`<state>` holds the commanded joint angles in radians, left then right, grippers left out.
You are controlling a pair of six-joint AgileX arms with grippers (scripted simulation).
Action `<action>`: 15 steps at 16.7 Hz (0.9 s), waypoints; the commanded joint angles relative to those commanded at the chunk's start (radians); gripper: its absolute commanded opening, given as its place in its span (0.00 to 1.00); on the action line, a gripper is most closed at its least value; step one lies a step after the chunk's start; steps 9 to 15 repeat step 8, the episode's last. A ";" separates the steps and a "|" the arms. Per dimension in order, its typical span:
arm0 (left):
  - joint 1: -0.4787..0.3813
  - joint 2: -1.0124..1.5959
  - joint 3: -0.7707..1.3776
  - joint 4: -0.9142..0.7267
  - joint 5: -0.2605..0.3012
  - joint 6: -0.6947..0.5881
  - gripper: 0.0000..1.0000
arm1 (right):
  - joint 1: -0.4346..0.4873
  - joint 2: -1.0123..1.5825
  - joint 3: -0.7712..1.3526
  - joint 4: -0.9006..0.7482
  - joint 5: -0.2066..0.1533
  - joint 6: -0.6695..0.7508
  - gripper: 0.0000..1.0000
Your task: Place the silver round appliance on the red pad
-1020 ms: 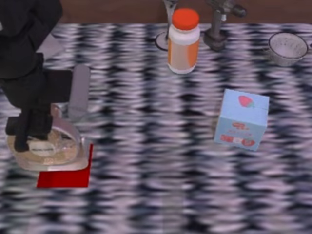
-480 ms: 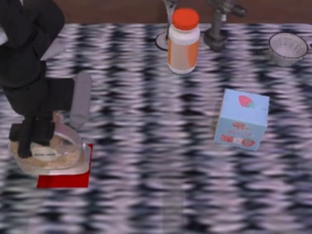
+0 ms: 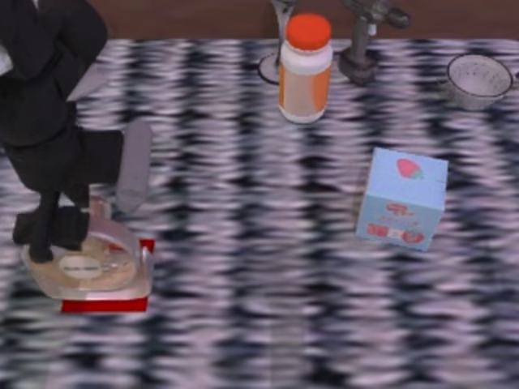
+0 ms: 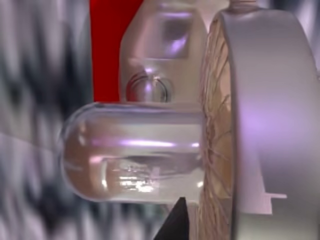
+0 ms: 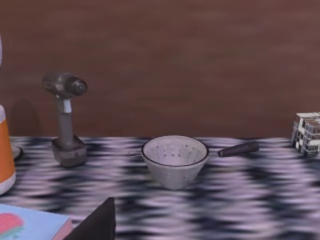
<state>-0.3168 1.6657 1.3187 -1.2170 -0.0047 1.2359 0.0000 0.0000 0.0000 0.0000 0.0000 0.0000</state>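
Left claw (image 3: 50, 231) seemingly clamps silver round appliance (image 3: 89, 267), overhanging red pad (image 3: 109, 304)'s left edge.

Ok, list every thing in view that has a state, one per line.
silver round appliance: held tilted over the red pad, covering most of it
red pad: flat, front edge showing
left gripper: over the appliance's left rim
orange-capped bottle: upright, capped
strawberry carton: upright, closed
drill: standing
colander: upright, empty
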 joint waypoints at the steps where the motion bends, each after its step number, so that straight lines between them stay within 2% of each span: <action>1: 0.000 0.000 0.000 0.000 0.000 0.000 0.90 | 0.000 0.000 0.000 0.000 0.000 0.000 1.00; 2: 0.000 0.000 0.000 0.000 0.000 0.000 0.98 | 0.000 0.000 0.000 0.000 0.000 0.000 1.00; 3: 0.000 0.000 0.000 0.000 0.000 0.000 1.00 | 0.000 0.000 0.000 0.000 0.000 0.000 1.00; 15: 0.000 0.000 0.000 0.000 0.000 0.000 1.00 | 0.000 0.000 0.000 0.000 0.000 0.000 1.00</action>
